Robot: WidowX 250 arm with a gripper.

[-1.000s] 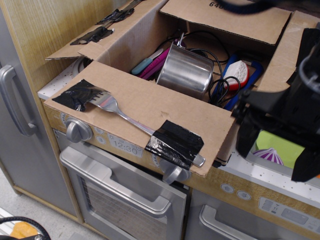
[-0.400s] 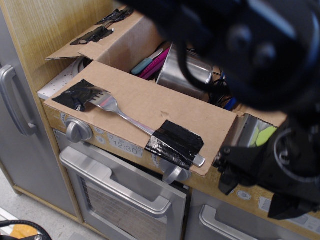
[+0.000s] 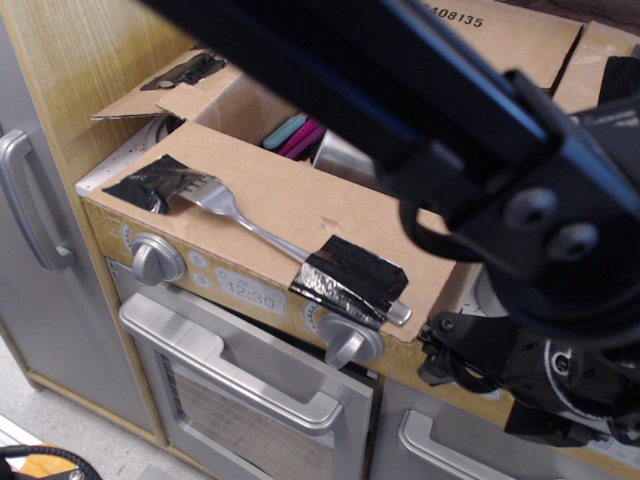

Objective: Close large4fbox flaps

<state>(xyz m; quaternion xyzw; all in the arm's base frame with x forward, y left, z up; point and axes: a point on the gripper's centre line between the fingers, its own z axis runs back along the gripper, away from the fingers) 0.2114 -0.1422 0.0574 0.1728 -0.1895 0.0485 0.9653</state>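
Observation:
The large4fbox (image 3: 240, 110) stands open on a toy stove top. Its front flap (image 3: 300, 200) lies folded outward over the stove front, with a steel fork (image 3: 250, 228) stuck on by black tape. The far flap (image 3: 500, 25), printed "408135", shows at the top right. The left flap (image 3: 170, 85) with black tape sticks out leftward, and the right flap (image 3: 590, 70) shows at the upper right. My black arm (image 3: 400, 90) crosses over the box and hides most of its inside. My gripper (image 3: 500, 375) is low at the front right, below the front flap's right corner; its jaws are not clear.
A steel cup (image 3: 340, 160) and pink and teal items (image 3: 295, 135) peek out of the box. Below are stove knobs (image 3: 155, 262), an oven door handle (image 3: 230, 370) and a second drawer handle (image 3: 450, 445). A grey door with a handle (image 3: 25, 200) stands at the left.
My arm has swung in from the right across the box, hiding its inside. The gripper has dropped from beside the right flap to the stove front. The flaps have hardly moved.

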